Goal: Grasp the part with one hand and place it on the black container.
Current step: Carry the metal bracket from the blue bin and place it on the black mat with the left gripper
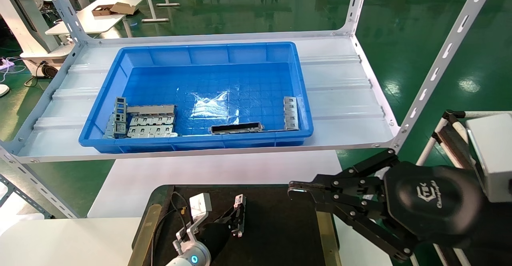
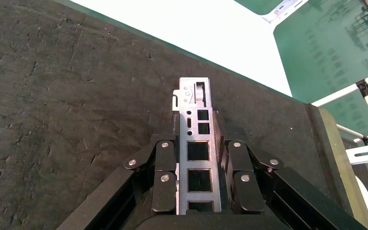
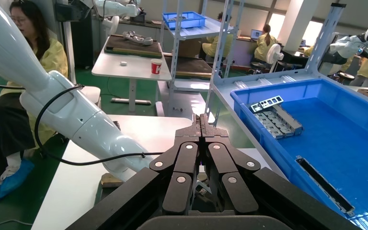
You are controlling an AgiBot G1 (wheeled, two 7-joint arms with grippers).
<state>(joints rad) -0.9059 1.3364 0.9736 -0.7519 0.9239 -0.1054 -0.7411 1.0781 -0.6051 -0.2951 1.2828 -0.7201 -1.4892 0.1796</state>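
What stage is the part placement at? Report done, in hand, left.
Done: the part is out of the blue bin, clamped in the left end effector. In hand: it hangs over the black container. Left: lower and release it. The right end effector is shut, idle beside the container.

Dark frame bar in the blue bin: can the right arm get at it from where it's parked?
Probably yes. The dark frame bar lies alone near the blue bin's front wall, open above; the right claw is shut and empty, nothing between.
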